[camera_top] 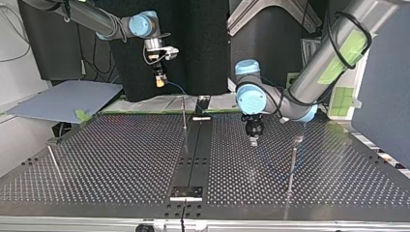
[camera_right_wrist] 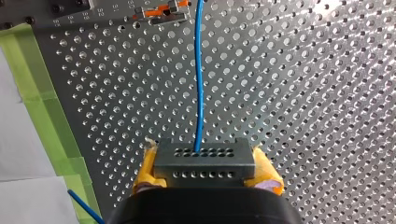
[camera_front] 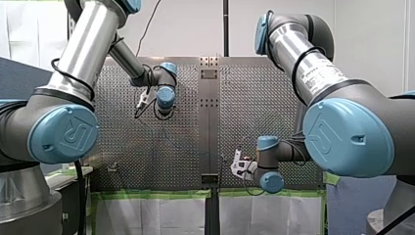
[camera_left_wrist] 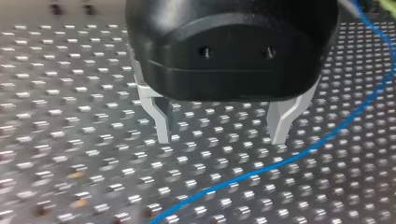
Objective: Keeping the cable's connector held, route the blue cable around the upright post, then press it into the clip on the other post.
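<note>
Your R gripper [camera_right_wrist: 205, 173] is closed on the connector [camera_right_wrist: 204, 158]. The grey block sits square betw. the yellow pads [camera_right_wrist: 145, 168], clamped on both sides, its holed face pointing away from the wrist. The cable [camera_right_wrist: 199, 93] leaves the middle of that face and runs straight ahead of the gripper, over the table [camera_right_wrist: 303, 93]. Further ahead, just to one side of the cable's line, there's an orange-and-metal fitting [camera_right_wrist: 159, 11]; can't tell if the cable touches it.

Your L gripper [camera_left_wrist: 222, 128] is wide open w/ nothing in it. The metal fingers [camera_left_wrist: 160, 119] are spread and point down at the table, tips close above it. In the L wrist view the cable comes down beside the outer edge of one finger, then curves across the table just past the fingertips. It lies outside the gap, not betw. the fingers, and touches neither.

In the top view the R gripper hangs well above the table, w/ the cable trailing off it toward a thin post [camera_top: 184, 113] just beside it. The L gripper sits low over the table on the post's other side, well apart from R. Can't tell there if the cable touches the post.
</note>
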`<control>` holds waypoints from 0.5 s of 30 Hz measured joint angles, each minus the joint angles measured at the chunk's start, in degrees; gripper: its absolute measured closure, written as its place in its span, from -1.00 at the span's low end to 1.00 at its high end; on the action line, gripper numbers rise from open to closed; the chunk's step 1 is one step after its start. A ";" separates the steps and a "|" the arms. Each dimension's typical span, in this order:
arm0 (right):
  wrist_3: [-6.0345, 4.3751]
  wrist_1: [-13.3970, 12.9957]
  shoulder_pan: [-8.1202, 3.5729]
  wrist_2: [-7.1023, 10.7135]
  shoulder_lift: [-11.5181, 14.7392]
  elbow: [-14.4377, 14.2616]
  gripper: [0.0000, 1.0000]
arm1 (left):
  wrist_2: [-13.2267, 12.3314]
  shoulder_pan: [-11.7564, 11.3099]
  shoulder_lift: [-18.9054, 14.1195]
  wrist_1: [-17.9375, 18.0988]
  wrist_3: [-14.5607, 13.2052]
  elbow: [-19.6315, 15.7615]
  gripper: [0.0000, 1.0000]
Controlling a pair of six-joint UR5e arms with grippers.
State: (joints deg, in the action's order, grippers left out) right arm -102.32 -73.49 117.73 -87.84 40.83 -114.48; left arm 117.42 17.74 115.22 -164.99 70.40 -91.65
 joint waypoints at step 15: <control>-0.05 -0.04 0.00 -0.05 -0.01 0.00 1.00 | 3.33 0.10 2.11 0.69 -2.89 0.00 -1.00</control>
State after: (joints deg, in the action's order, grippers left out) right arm -102.37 -73.52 117.73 -87.89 40.82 -114.48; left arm 120.75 17.84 117.34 -164.30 67.51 -91.64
